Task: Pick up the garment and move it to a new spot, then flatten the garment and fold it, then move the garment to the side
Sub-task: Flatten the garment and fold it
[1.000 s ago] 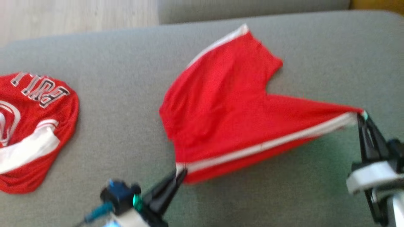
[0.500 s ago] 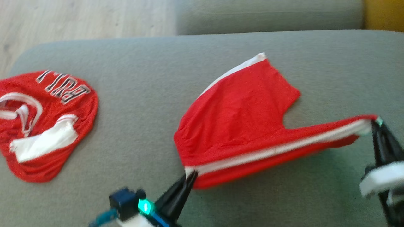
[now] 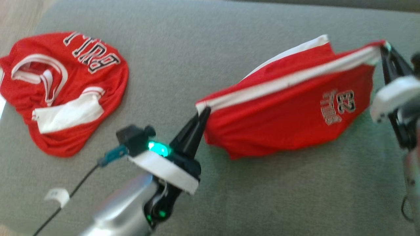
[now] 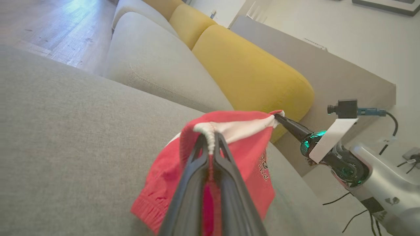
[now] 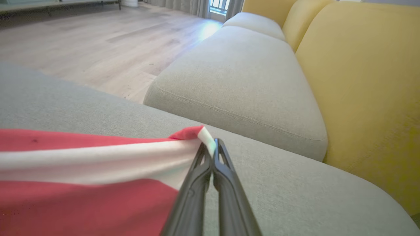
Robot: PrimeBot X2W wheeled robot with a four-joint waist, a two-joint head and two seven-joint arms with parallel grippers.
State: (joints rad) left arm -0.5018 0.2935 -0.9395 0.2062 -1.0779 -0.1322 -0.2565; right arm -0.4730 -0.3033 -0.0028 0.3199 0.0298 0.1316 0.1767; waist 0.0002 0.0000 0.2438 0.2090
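Note:
The garment is a pair of red shorts with a white side stripe and a printed "23" logo. It hangs stretched between my two grippers above the grey sofa cushion. My left gripper is shut on the stripe's left end, which the left wrist view shows as white trim pinched at the fingertips. My right gripper is shut on the stripe's right end, seen up close in the right wrist view. The shorts' far leg still trails toward the cushion behind.
A crumpled red jersey with white trim and lettering lies on the cushion at the left. Yellow back cushions and another grey seat cushion stand beyond. Wooden floor lies past the sofa edge.
Both grippers have lifted the striped edge off the cushion, turning the shorts so the printed logo side hangs toward me. The head camera has also shifted.

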